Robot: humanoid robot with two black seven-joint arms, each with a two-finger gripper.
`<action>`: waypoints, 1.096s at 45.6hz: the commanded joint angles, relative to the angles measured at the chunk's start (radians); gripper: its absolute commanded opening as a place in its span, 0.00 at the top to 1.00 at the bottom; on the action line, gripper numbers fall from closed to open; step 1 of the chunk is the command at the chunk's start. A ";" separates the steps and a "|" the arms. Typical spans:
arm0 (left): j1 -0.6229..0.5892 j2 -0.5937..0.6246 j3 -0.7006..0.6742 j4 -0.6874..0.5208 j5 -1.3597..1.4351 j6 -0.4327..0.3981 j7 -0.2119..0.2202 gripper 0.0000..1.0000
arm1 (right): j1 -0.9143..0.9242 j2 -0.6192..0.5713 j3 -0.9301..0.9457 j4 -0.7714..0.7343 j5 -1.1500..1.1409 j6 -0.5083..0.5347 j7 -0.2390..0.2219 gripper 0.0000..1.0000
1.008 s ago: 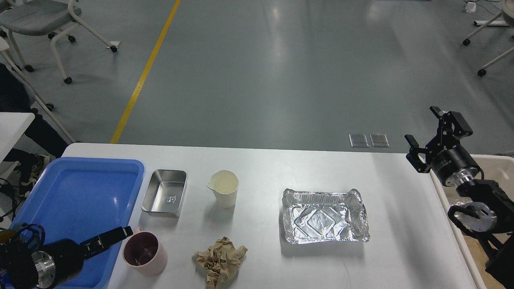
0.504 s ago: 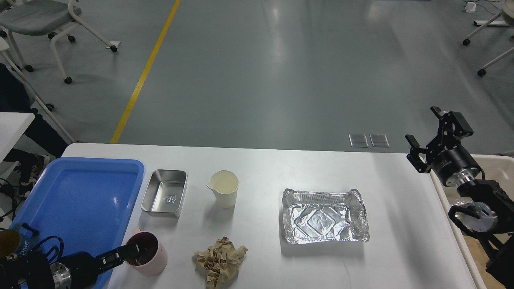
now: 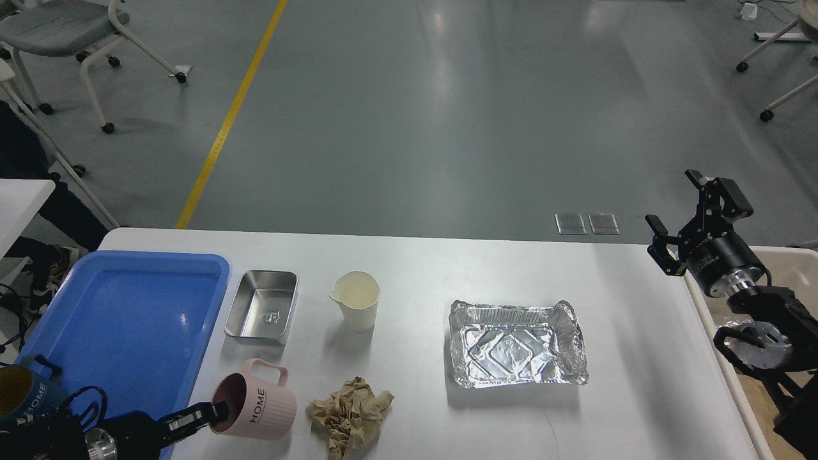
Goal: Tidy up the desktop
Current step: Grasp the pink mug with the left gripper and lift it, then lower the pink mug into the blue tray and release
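— Two grippers in view; how do they stand?
— At 8 o'clock the left gripper has its black fingers closed on the rim of the pink ribbed plastic mug marked HOME. That mug is tipped on its side, mouth toward the arm, handle up. One finger seems to sit inside the mouth, though the dark shapes there blur together.
— And the other?
— At 3 o'clock the right gripper hangs in the air past the table's edge, its fingers spread wide, holding nothing.
— Where is the large white rectangular desktop?
— It fills the lower half of the view. A blue plastic tray lies on it at 9 o'clock, with a small rectangular steel tin just beside the tray's right edge. Near 6 o'clock a crumpled brown paper wad lies just right of the mug. An upright cream paper cup stands near the middle, and a crinkled foil tray rests toward 4 o'clock. A beige plastic bin sits against the table's right edge, behind the right arm.
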 commanded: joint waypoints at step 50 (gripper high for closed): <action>-0.195 0.521 0.019 -0.039 -0.026 -0.166 -0.072 1.00 | 0.003 -0.013 -0.002 -0.003 0.000 -0.004 -0.006 0.00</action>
